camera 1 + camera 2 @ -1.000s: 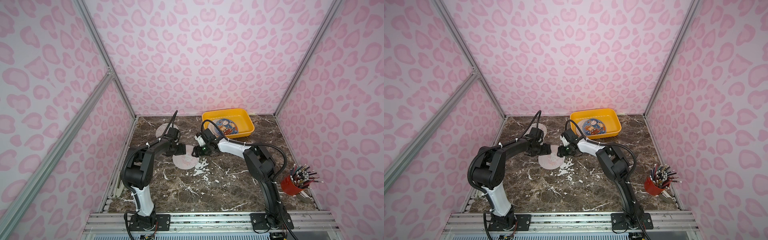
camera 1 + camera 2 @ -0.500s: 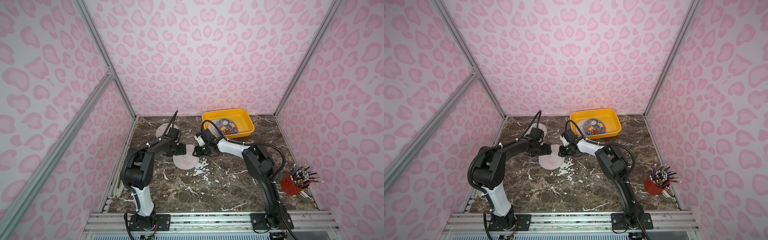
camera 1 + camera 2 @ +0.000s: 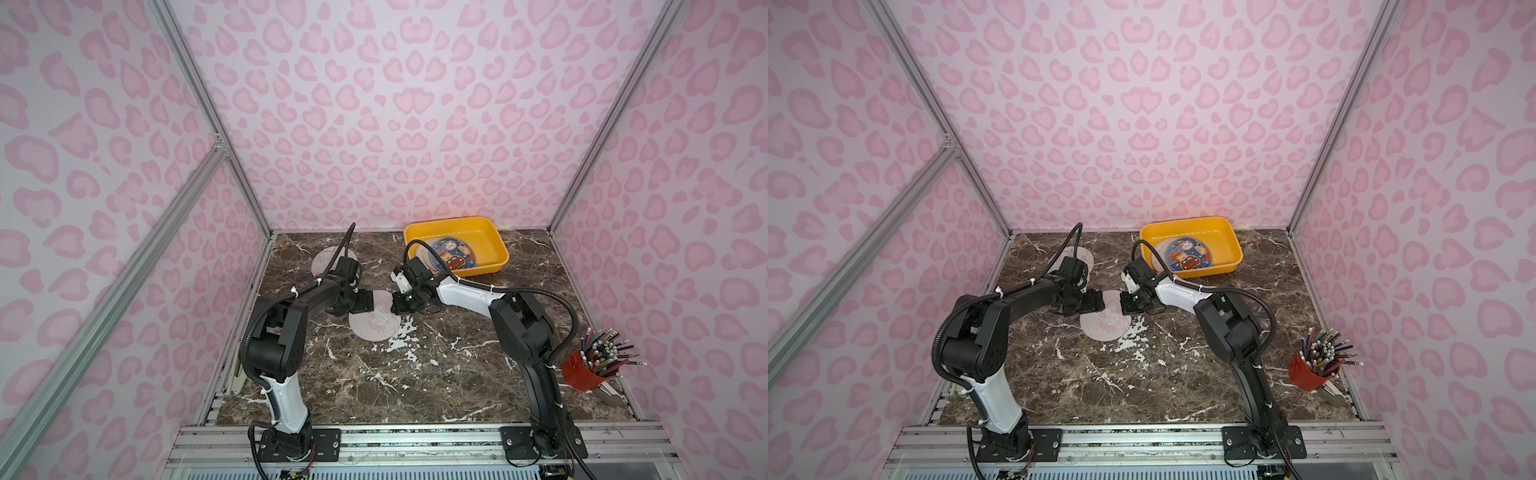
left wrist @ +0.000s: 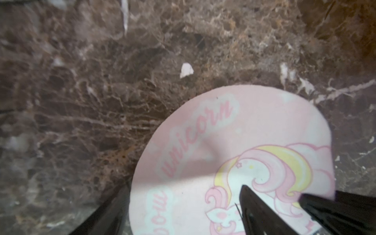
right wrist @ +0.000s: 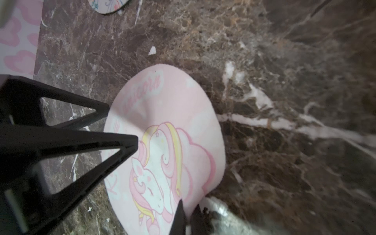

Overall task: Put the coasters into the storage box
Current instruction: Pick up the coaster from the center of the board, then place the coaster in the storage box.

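A pink unicorn coaster (image 3: 376,324) (image 3: 1106,325) lies mid-table between both arms. My right gripper (image 5: 189,204) (image 3: 395,302) is shut on its rim, and the disc is creased. My left gripper (image 4: 184,186) (image 3: 366,301) stands open on the opposite side: one finger (image 5: 114,142) rests on the print, the other sits on the marble beside the rim. A second pale coaster (image 3: 326,259) (image 5: 107,6) lies at the back left, partly hidden by the left arm. The yellow storage box (image 3: 453,220) (image 3: 1187,221) at the back right holds a blue-rimmed coaster (image 3: 451,253) on a pale one.
A red cup of pencils (image 3: 582,370) (image 3: 1306,374) stands at the table's right front edge. Pink patterned walls close in the left, back and right sides. The dark marble top (image 3: 415,374) carries white veins and flecks near the unicorn coaster.
My right gripper has closed onto the unicorn coaster's rim. Both arms stay almost where they were, and the left gripper remains open.
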Motion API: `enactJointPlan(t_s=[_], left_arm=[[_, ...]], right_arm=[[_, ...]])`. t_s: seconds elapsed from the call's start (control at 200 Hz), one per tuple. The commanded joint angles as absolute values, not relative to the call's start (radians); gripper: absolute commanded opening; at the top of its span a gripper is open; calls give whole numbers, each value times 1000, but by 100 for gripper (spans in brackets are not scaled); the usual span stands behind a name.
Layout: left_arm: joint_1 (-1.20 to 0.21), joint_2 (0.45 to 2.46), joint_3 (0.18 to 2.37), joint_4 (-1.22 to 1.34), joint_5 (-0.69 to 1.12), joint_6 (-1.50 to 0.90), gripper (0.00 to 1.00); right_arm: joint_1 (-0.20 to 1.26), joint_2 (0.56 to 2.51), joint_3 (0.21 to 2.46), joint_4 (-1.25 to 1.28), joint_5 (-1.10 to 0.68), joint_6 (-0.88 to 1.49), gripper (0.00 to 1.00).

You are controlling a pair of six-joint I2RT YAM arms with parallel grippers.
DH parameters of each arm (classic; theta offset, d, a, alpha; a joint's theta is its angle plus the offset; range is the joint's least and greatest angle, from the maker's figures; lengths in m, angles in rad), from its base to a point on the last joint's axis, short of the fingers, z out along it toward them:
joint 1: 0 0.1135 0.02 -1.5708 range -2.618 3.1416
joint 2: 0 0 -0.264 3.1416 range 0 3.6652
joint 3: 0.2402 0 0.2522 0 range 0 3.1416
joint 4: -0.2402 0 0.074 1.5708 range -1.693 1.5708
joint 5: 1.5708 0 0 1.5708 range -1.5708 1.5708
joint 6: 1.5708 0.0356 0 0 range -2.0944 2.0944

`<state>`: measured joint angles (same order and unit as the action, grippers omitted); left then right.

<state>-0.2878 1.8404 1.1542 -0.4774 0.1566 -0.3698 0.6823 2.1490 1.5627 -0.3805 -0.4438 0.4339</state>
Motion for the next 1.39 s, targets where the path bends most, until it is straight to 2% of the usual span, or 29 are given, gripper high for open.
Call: enactJointPlan(t_s=[0.0,0.37,0.665,0.96,1.39], left_arm=[[-288,1817,1147,-573,216,-399,88],[-276,1741,1169,-564,247,-420,94],[-275,1741,1152,-550,259,-428,96],[-275,1731,1123,-536,271,-433,97],[-276,1746,1120,-528,281,-436,98]], right_arm=[[683,2103,1539,-395,-430,431,0],[648,1889,1513,-489,-381,388,0],[538,1825,1614,-572,-352,314,0],[424,1911,1781,-615,-347,234,0],[358,2188,2107,-669,-388,187,0]])
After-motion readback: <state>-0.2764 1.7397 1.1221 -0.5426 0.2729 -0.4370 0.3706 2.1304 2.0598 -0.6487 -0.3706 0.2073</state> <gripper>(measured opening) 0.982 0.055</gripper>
